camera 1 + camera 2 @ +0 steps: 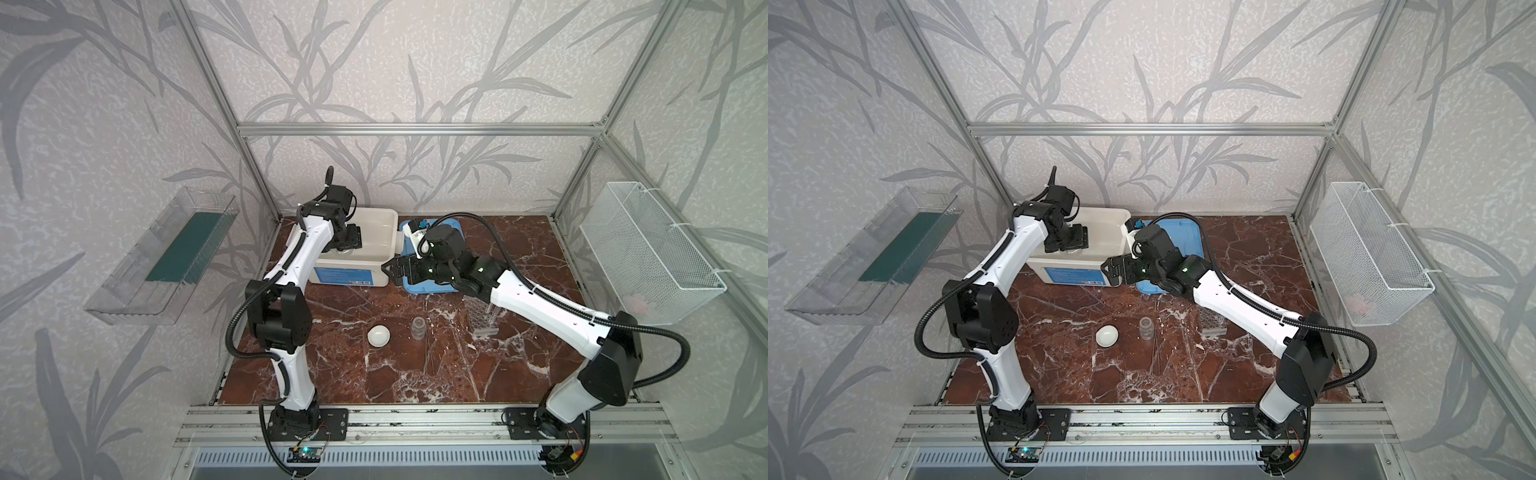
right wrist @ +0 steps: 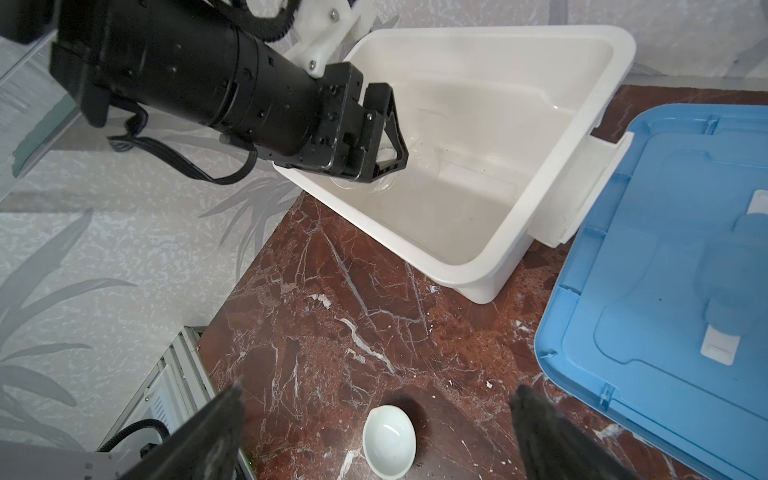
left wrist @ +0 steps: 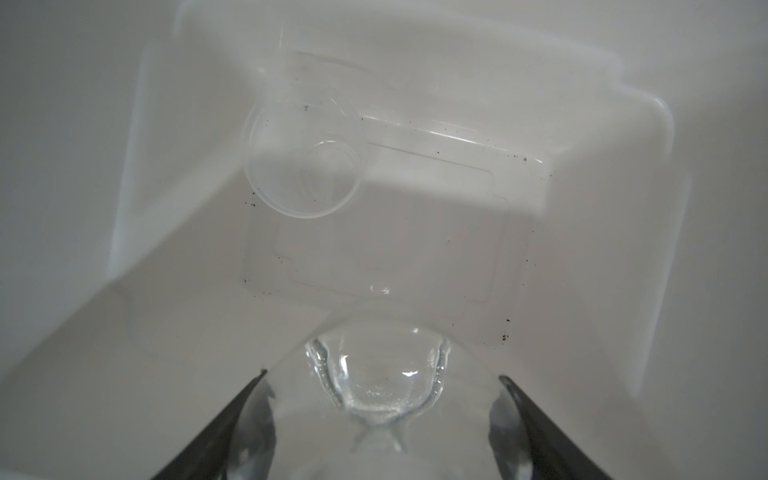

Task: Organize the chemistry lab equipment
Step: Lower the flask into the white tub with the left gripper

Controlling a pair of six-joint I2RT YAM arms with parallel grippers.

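Observation:
My left gripper (image 1: 347, 249) (image 3: 383, 375) hangs over the white tub (image 1: 386, 216), shut on a round glass vessel (image 3: 378, 399) that touches both fingers. In the right wrist view that vessel (image 2: 384, 185) sits just inside the tub's near wall. A small clear beaker (image 3: 303, 162) stands upright on the tub floor. My right gripper (image 1: 384, 266) (image 2: 379, 386) is open and empty, hovering by the tub's front right corner. In both top views a white domed dish (image 1: 379, 336) (image 1: 1107, 335), a clear jar (image 1: 418, 327) and a clear multi-hole rack (image 1: 482, 318) stand on the table.
The blue lid (image 1: 1183, 237) (image 2: 665, 270) lies flat to the right of the tub, partly under my right arm. A wire basket (image 1: 648, 253) hangs on the right wall and a clear tray (image 1: 162, 257) on the left wall.

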